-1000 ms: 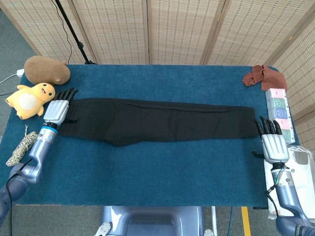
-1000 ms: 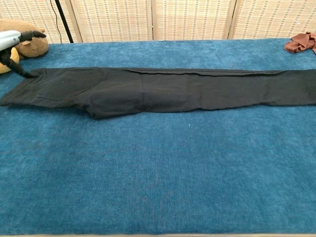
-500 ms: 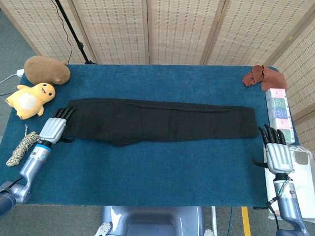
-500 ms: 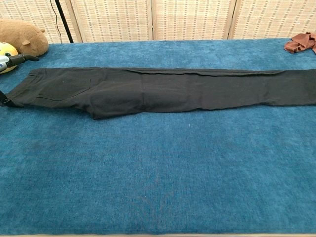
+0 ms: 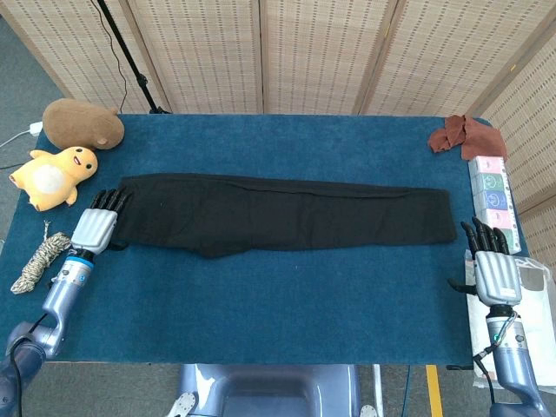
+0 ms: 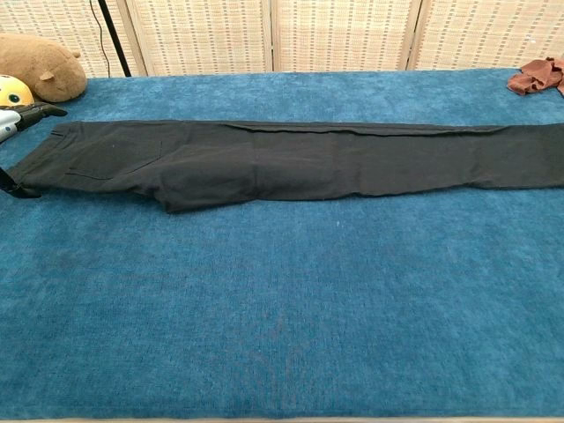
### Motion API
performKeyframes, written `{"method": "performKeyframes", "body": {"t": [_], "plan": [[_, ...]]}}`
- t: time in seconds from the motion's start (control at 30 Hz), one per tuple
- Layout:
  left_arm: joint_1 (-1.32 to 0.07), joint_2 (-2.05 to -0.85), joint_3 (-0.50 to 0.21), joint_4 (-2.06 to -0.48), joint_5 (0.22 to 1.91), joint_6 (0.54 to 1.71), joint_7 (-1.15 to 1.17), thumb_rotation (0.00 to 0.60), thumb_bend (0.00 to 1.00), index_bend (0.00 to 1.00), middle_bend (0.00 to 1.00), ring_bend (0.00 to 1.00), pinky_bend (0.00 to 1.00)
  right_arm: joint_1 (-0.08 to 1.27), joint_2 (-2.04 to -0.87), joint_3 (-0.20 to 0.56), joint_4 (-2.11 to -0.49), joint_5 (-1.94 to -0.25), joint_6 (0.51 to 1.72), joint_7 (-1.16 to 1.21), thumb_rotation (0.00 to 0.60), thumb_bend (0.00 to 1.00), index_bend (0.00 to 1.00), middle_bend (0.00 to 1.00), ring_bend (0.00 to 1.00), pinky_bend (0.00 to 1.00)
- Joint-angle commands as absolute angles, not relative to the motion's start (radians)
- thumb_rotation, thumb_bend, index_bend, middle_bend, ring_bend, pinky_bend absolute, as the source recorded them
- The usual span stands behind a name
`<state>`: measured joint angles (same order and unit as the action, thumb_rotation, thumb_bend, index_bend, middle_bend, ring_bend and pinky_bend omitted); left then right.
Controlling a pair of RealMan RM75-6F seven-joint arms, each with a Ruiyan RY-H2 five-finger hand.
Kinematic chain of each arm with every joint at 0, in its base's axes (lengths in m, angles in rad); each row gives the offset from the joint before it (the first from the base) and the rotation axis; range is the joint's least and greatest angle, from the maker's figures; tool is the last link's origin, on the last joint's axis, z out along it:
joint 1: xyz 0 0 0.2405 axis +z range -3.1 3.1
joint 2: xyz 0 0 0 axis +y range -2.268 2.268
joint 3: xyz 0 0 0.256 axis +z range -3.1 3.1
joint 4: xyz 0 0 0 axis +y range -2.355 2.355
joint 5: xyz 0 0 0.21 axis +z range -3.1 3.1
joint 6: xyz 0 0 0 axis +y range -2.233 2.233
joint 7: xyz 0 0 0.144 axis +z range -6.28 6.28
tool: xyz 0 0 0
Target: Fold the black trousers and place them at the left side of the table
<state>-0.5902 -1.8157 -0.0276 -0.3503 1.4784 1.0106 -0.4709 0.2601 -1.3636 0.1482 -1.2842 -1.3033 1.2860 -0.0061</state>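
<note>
Black trousers (image 5: 278,215) flat, unfolded, spanning table (image 5: 287,304) from 9 to 3 o'clock; left hand (image 5: 95,228) at waistband, fingers apart, empty; right hand (image 5: 492,271) off hem, fingers apart, empty, drawn further toward 5 o'clock than a second ago

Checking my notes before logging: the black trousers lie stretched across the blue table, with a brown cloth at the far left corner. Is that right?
Not quite. The brown cloth lies at the far right corner, as the head view shows. The black trousers do lie stretched across the blue table.
</note>
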Motion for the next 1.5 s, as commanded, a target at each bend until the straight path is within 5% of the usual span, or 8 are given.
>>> {"method": "performKeyframes", "body": {"t": [0.03,0.73,1.07,1.5], "plan": [[-0.588,-1.867,-0.022,-0.270,1.489,1.024,-0.491,0.600,0.12,0.00,0.05,0.02,0.06,0.260,-1.363,0.148,-1.286,-1.304,1.284,-0.005,0.600,0.00,0.00,0.00,0.00,0.00],[-0.585,-1.919,-0.012,-0.143,1.506,1.035,-0.498,0.600,0.33,0.02,0.08,0.13,0.13,0.257,-1.357,0.150,-1.304,-1.313,1.280,0.005,0.600,0.00,0.00,0.00,0.00,0.00],[-0.592,-1.913,-0.030,-0.127,1.490,1.002,-0.531,0.600,0.34,0.06,0.10,0.22,0.14,0.257,-1.353,0.149,-1.315,-1.315,1.272,0.012,0.600,0.00,0.00,0.00,0.00,0.00],[-0.599,-1.912,-0.030,-0.126,1.493,1.004,-0.546,0.600,0.49,0.35,0.31,0.39,0.27,0.256,-1.343,0.147,-1.330,-1.318,1.265,0.026,0.600,0.00,0.00,0.00,0.00,0.00]]}}
